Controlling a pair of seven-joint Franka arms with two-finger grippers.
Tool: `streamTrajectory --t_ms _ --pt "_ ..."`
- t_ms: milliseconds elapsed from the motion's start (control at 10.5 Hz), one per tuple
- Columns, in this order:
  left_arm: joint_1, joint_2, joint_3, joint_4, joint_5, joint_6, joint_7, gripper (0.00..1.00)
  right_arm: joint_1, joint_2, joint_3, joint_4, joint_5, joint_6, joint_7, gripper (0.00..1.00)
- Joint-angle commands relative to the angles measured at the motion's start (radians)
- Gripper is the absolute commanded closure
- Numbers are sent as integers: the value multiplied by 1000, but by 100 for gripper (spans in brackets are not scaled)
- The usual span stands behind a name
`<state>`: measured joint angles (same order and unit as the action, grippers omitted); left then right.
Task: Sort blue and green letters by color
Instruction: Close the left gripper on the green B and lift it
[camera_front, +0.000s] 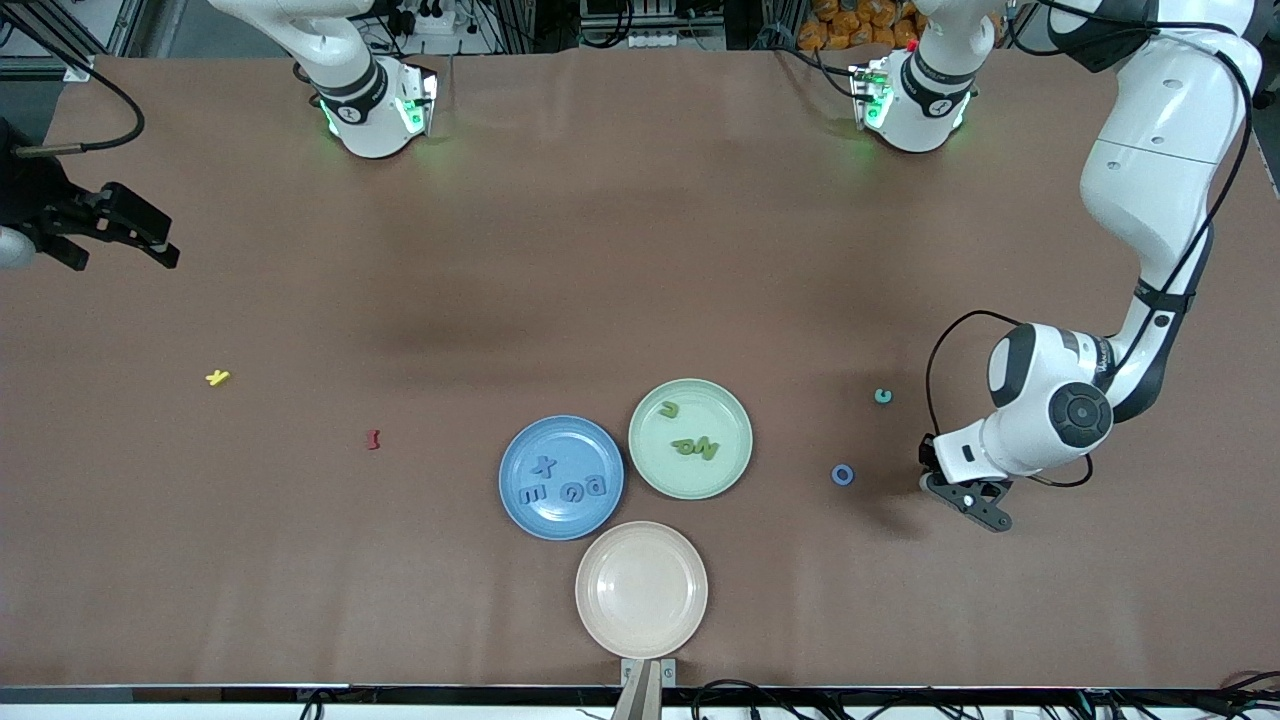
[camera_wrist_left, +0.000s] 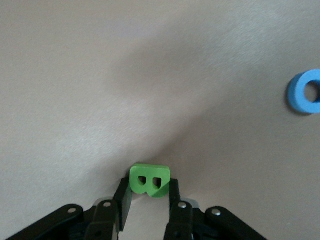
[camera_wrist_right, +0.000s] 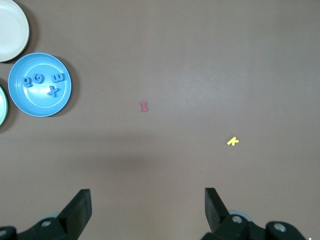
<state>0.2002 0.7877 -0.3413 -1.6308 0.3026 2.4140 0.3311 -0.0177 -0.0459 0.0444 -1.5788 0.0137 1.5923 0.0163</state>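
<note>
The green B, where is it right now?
The green B sits between the left gripper's fingers at the left arm's end of the table, low over the tabletop, with the blue O lying closest, toward the plates.

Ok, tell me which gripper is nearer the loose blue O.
Left. The left gripper sits on the table beside the blue O, closing on a green B. The right gripper waits open at the right arm's end.
</note>
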Motion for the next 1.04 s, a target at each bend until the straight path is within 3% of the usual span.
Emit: streamTrajectory --t_ms 0,474,949 --pt "-50 -25 -2 23 9 -10 -67 100 -7 -6 8 6 -40 -6 -82 0" --pt "-142 -62 -13 71 6 -62 -177 100 11 -3 9 6 -38 -5 -98 0" --pt "-335 -41 -27 172 -48 -131 -600 100 18 -5 9 6 -34 -11 -102 0"
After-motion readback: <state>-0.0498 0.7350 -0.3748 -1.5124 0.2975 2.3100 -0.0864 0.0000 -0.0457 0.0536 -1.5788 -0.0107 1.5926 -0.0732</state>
